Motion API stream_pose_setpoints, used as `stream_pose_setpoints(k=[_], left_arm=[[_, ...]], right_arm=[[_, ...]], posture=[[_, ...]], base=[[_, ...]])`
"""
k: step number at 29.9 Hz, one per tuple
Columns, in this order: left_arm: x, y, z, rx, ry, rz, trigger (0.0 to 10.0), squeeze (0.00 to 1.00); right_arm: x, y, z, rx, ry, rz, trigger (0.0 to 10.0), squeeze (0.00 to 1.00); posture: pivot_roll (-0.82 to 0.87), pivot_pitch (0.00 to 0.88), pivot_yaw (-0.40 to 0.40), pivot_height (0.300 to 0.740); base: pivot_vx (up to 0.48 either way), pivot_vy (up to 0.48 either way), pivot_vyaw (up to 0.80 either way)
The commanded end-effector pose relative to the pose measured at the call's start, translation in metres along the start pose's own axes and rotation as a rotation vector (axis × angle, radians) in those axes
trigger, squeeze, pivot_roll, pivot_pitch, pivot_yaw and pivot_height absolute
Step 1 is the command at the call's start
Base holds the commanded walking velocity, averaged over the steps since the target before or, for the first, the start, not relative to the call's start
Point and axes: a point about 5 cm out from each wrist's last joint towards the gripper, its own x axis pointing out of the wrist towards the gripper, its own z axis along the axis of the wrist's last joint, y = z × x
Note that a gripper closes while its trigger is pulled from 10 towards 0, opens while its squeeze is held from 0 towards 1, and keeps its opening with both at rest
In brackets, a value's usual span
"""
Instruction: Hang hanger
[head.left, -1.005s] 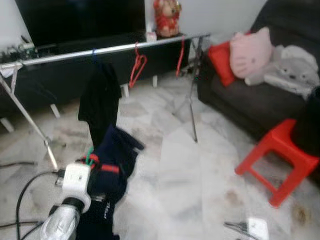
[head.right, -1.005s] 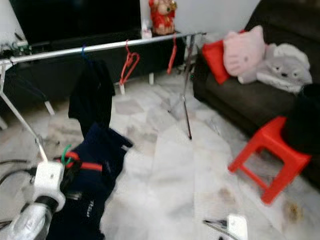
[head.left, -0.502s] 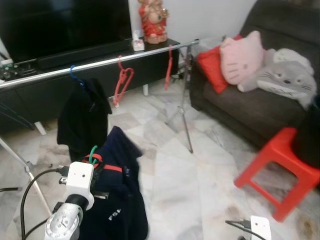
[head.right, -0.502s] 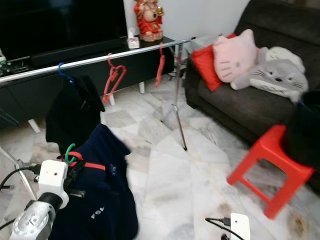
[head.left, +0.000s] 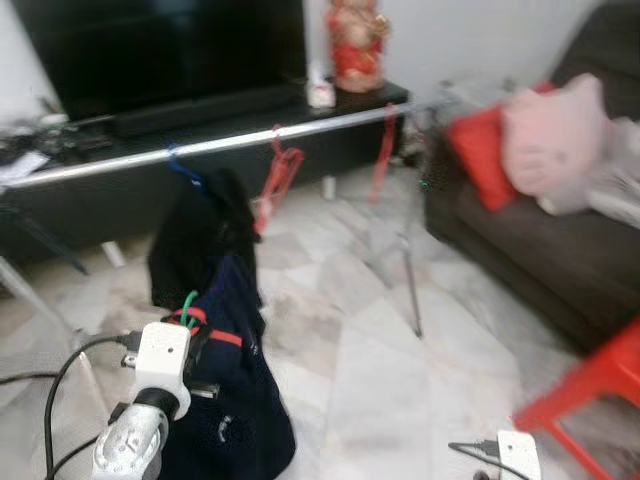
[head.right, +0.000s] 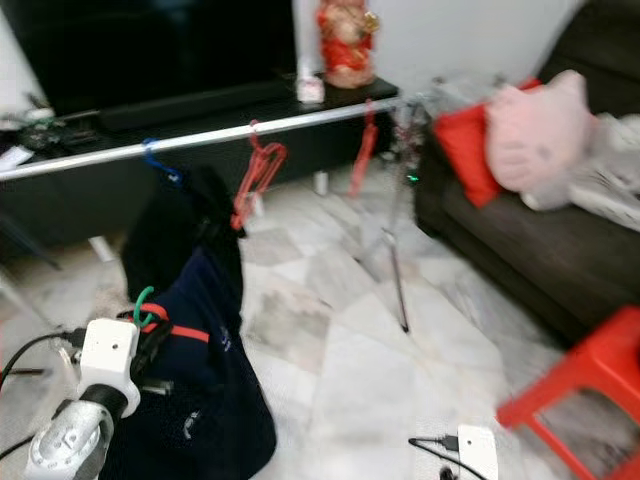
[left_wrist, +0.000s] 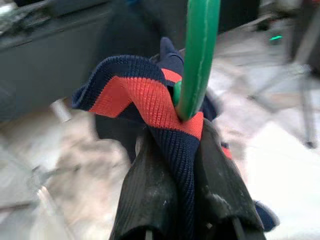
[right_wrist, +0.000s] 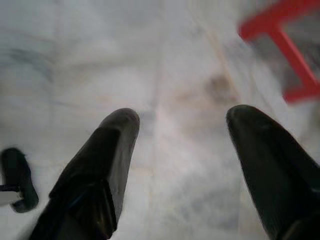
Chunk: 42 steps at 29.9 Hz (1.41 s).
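A green hanger (left_wrist: 197, 55) with a navy garment (head.left: 232, 400) draped on it is gripped by the left gripper (left_wrist: 182, 200), low at the robot's left side, short of the rail (head.left: 250, 140). In the left wrist view the two black fingers (left_wrist: 150, 195) are seen clamped on the garment's navy and red ribbed collar (left_wrist: 145, 100), right where the green wire rises out of it.

The load is judged light but awkward: the hook is thin, stiff and smooth, so it is likely to twist or slide within soft knit, while the cloth hangs limp and is likely to swing as the arm is raised. The hold is best kept at the neck just under the hook, so that the open curve of the hook is left free to be passed over the rail.

A black garment (head.left: 200, 235) on a blue hanger (head.left: 185, 168) and red hangers (head.left: 280, 175) are already hung towards the middle of the rail.

The right gripper (right_wrist: 175, 145) is held with its fingers spread apart above the marble floor (right_wrist: 150, 60), near a red stool (right_wrist: 285, 45).
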Motion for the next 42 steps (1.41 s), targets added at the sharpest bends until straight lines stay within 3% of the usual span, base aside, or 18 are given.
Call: stream_pose_setpoints(k=[1,14,18,36,42], left_arm=[[0.003,0.001,0.01,0.01,-0.039,0.011,10.0,0.0],[0.004,0.001,0.01,0.013,-0.034,-0.002,10.0,0.0],[0.004,0.001,0.01,0.015,-0.032,-0.001,10.0,0.0],[0.005,-0.001,0.011,0.019,-0.031,-0.006,10.0,0.0],[0.005,-0.009,0.009,0.033,-0.007,-0.099,10.0,0.0]], right_arm=[[0.0,-0.001,-0.004,-0.009,0.011,0.009,10.0,0.0],[0.0,-0.002,-0.007,0.029,0.032,-0.017,10.0,0.0],[0.0,-0.002,-0.006,-0.002,0.034,-0.016,10.0,0.0],[0.0,-0.001,-0.006,-0.015,0.032,-0.001,10.0,0.0],[0.0,-0.002,-0.005,-0.021,0.033,-0.003,10.0,0.0]], posture=[[-0.05,0.0,-0.006,0.74],[-0.05,0.0,-0.005,0.74],[-0.05,0.0,-0.005,0.74],[-0.05,0.0,-0.005,0.74],[-0.05,0.0,-0.007,0.74]], base=[[0.386,0.0,0.0],[0.385,0.0,-0.05],[0.384,0.0,-0.68],[0.386,0.0,0.0],[0.383,0.0,0.0]])
